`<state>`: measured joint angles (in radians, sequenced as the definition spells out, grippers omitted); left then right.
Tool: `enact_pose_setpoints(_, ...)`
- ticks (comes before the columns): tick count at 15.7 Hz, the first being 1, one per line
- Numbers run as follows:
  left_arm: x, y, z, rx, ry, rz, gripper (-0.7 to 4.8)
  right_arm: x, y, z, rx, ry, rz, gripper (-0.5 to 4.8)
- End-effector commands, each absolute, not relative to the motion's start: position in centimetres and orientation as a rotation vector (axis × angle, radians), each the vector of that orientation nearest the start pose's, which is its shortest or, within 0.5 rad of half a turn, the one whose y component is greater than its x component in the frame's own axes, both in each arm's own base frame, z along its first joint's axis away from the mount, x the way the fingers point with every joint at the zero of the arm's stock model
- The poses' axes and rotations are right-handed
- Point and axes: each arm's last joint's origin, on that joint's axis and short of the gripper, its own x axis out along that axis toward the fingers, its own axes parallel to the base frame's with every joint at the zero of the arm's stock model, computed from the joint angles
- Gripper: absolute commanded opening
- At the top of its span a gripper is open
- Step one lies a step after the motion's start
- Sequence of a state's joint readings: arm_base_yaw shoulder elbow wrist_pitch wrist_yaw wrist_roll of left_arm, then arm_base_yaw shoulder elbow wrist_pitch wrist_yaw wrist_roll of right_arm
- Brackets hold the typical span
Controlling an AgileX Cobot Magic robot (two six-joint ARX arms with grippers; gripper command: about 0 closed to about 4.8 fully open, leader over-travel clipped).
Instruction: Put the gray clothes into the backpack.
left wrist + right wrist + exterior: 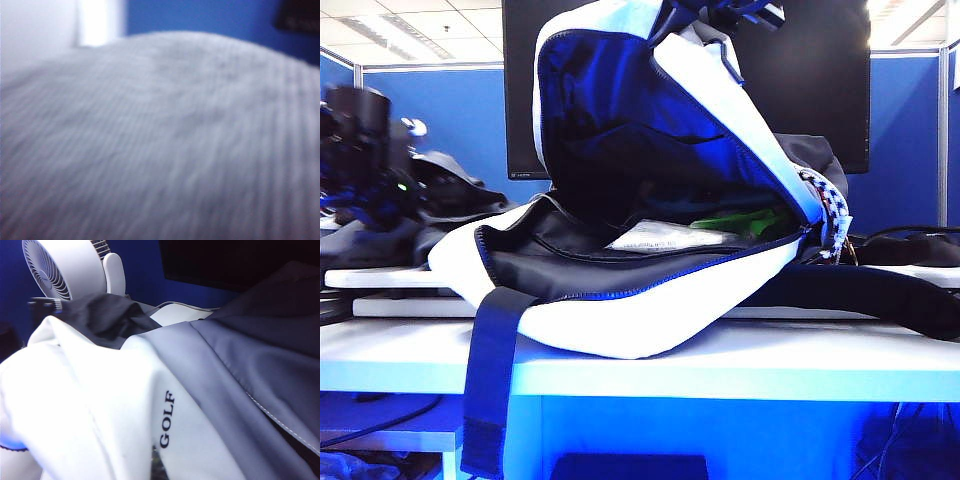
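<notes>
The backpack [650, 300] lies on its side on the white table, mouth facing the exterior camera. Its white flap [720, 90] is lifted high and shows the navy lining. My right gripper [730, 12] is at the very top of that flap, shut on the backpack fabric; the right wrist view is filled by white cloth marked GOLF [167, 420]. The gray clothes [455, 185] lie in a dark heap to the left of the backpack. My left arm [360, 140] stands over that heap. Blurred gray woven fabric [160, 140] fills the left wrist view and hides the left jaws.
A green item [745, 222] and a white packet [670, 237] lie inside the backpack. A navy strap [490, 380] hangs over the table's front edge. A black monitor [820, 80] stands behind, and a white round fan [60, 265] is beyond the flap.
</notes>
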<state>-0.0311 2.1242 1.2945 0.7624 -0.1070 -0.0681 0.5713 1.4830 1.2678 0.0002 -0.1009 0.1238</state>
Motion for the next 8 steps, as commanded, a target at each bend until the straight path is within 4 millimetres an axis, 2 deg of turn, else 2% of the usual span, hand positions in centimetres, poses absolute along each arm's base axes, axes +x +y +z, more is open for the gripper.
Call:
enact_pose_setpoints(1, 48.1, -1.8, 17.4, -0.068, 0.183, -0.111, 0.26, 28.1, 18.6, 37.1, 0.095, 0.173, 0.673, -0.01)
enact_pose_setpoints(2, 48.1, -1.9, 17.5, -0.071, 0.192, -0.137, -0.09, 28.1, 18.5, 37.2, 0.096, 0.170, 0.673, -0.01)
enact_pose_setpoints(4, 47.4, -1.9, 19.1, -0.079, 0.240, -0.184, -0.05, 27.8, 18.2, 37.7, 0.093, 0.151, 0.669, -0.01)
enact_pose_setpoints(5, 46.8, -1.6, 20.5, -0.081, 0.249, -0.183, -0.05, 27.7, 18.0, 37.9, 0.096, 0.137, 0.662, -0.01)
enact_pose_setpoints(8, 43.4, -1.1, 25.8, -0.068, 0.289, -0.345, -0.05, 27.8, 17.3, 38.4, 0.102, 0.105, 0.586, -0.01)
